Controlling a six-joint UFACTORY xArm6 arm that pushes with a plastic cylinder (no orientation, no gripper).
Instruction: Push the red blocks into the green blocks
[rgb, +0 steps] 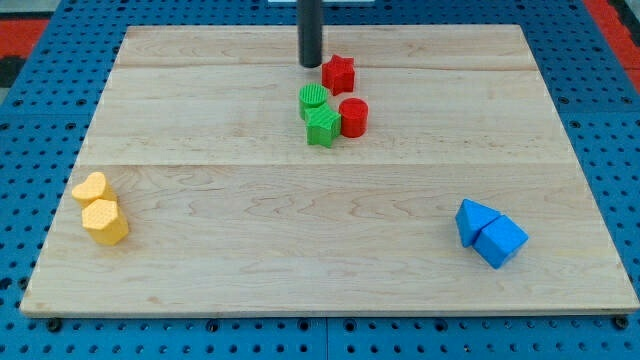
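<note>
My tip (311, 65) rests on the board near the view's top centre, just left of a red star block (338, 73) and almost touching it. Below the star sit a green round block (313, 98) and a green star-like block (322, 126), one under the other and touching. A red cylinder (353, 117) stands right against the green blocks on their right side. The red star lies a little above and to the right of the green round block, with a small gap.
The wooden board (200, 110) lies on a blue pegboard. Two yellow blocks (100, 210) sit together near the board's left edge. Two blue blocks (490, 234) sit together at the lower right.
</note>
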